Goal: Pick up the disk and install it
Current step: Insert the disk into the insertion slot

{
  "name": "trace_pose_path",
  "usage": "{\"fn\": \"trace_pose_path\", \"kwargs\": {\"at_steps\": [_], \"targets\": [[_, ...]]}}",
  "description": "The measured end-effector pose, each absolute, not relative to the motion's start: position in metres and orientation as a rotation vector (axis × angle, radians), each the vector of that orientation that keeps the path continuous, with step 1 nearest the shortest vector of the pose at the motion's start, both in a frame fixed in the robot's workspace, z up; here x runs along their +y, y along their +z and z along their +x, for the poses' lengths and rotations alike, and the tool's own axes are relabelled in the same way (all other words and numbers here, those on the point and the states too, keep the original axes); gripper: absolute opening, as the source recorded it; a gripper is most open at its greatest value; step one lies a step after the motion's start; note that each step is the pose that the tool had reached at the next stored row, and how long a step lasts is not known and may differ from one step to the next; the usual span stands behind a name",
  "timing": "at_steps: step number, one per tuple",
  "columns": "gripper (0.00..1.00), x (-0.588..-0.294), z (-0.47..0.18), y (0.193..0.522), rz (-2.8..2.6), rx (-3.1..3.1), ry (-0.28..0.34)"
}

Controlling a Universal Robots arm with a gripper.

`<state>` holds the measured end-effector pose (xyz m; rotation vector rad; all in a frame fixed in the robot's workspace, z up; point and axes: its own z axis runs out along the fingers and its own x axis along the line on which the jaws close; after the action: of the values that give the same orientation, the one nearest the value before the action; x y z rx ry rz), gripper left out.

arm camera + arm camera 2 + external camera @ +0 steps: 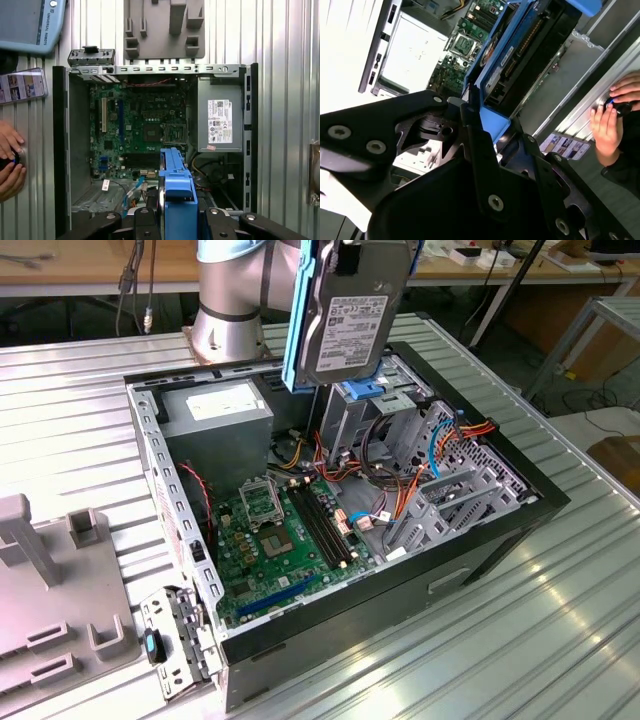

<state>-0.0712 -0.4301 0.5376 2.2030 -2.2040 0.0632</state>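
Ribbed metal counter (520,640) carries open case (470,560), motherboard exposed. Disk (345,315) upright, aloft above case's drive-cage end, blue rail clamped between pincer (176,216) fingers. Person's hand (10,160) beside case.

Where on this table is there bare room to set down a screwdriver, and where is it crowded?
Bare table runs along the case's long wall at the exterior view's right, and at its left beyond the grey fixture. Crowded: the cables beside the drive cage under the held disk, and the fixture itself.
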Motion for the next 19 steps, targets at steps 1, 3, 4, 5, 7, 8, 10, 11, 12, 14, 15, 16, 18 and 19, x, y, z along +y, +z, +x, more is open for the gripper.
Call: {"fn": "trace_pose_path", "kwargs": {"at_steps": [1, 3, 4, 5, 7, 8, 10, 11, 12, 14, 15, 16, 18, 19], "targets": [[0.37, -0.433, -0.071, 0.537, 2.205, -2.205, 0.067], [0.37, -0.433, -0.071, 0.537, 2.211, -2.211, 0.081], [0.37, -0.434, -0.071, 0.536, 2.214, -2.213, 0.087], [0.37, -0.434, -0.071, 0.536, 2.215, -2.214, 0.088], [0.37, -0.435, -0.067, 0.535, 2.213, -2.215, 0.088], [0.37, -0.437, -0.065, 0.534, 2.213, -2.215, 0.088], [0.37, -0.443, -0.061, 0.532, 2.213, -2.215, 0.088], [0.37, -0.446, -0.060, 0.530, 2.213, -2.215, 0.088], [0.37, -0.449, -0.058, 0.530, 2.213, -2.215, 0.088], [0.37, -0.453, -0.056, 0.528, 2.213, -2.215, 0.088], [0.37, -0.456, -0.055, 0.526, 2.213, -2.215, 0.088], [0.37, -0.461, -0.053, 0.524, 2.213, -2.215, 0.088], [0.37, -0.466, -0.052, 0.522, 2.213, -2.215, 0.088], [0.37, -0.469, -0.051, 0.520, 2.213, -2.215, 0.088]]}}
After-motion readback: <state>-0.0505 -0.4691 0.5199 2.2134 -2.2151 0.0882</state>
